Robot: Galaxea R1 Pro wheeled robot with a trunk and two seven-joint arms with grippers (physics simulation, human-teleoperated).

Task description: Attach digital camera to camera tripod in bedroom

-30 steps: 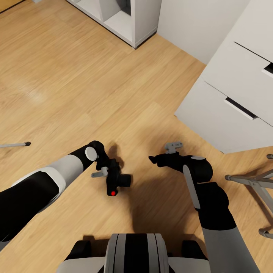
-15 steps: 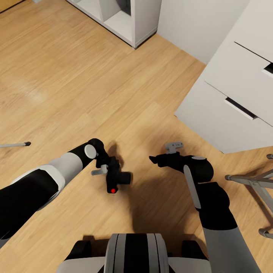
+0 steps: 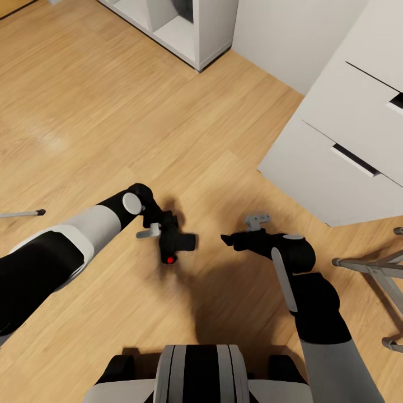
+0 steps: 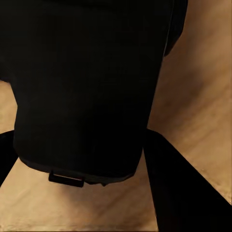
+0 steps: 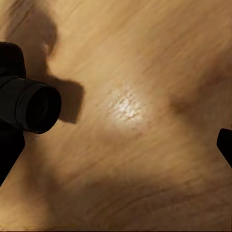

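Camera held over bare plank floor [image 3: 84, 112], short of drawer chest and shelves.

White drawer chest [image 3: 347, 140] right, cube shelves [image 3: 184, 25] beyond; grey metal frame [image 3: 375, 268] at right edge, a thin leg tip [image 3: 25, 213] at left edge. One shelf cube holds something dark. Left gripper [image 3: 168, 238] pinches the digital camera [image 3: 174, 246], fingers [image 4: 169, 183] flanking its body [image 4: 87, 87], lens [image 5: 34, 106] toward right gripper [image 3: 228, 240], whose jaw state I cannot tell.

Digital camera [image 3: 174, 244] left of right end effector [image 3: 225, 240], apparently above floor [image 3: 84, 112].
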